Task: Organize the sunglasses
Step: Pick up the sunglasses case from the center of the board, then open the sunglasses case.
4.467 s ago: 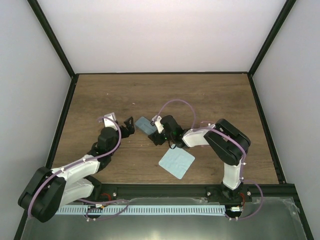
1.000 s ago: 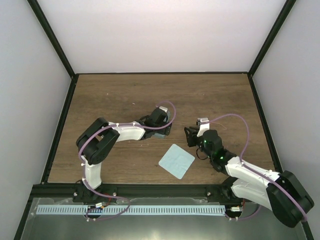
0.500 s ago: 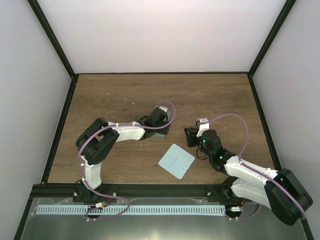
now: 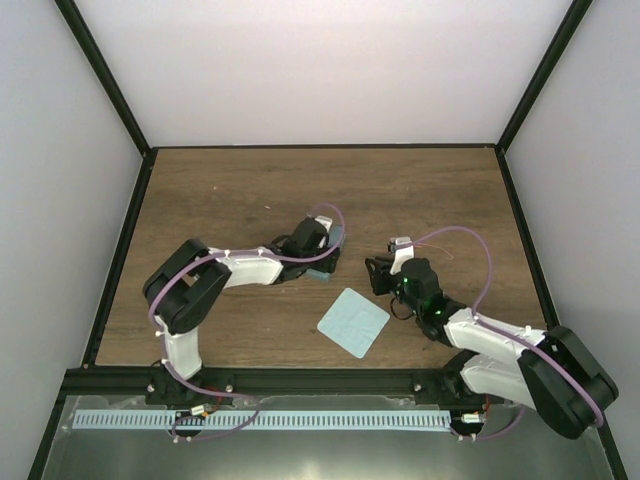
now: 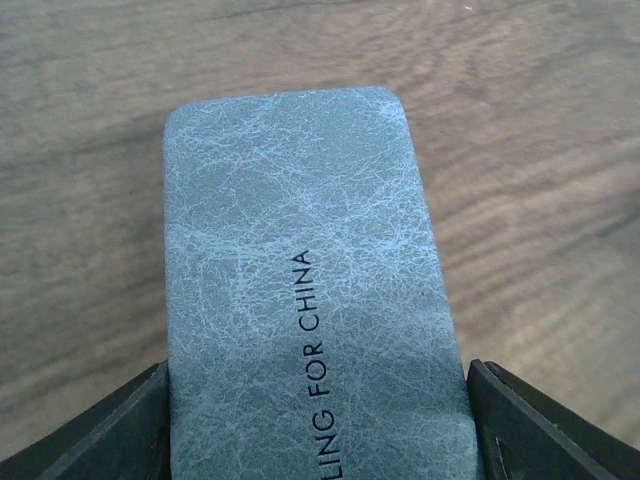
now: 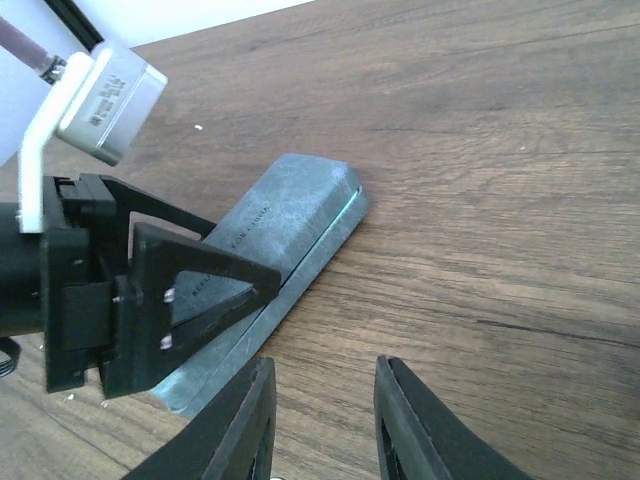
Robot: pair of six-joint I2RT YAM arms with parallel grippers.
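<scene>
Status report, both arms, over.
Left gripper clamped on sunglasses case, case on table. Right gripper open, empty, beside it. Cloth lies apart, nothing blocking.

I work in what looks like a lab test booth. Plain white walls [image 4: 330, 70] close my wood-grain tabletop [image 4: 400, 190] in on three sides, black frame bars [image 4: 330, 382] edge it, and a white slotted cable strip [image 4: 330, 420] lies on a grey metal shelf [image 4: 540, 440].
</scene>
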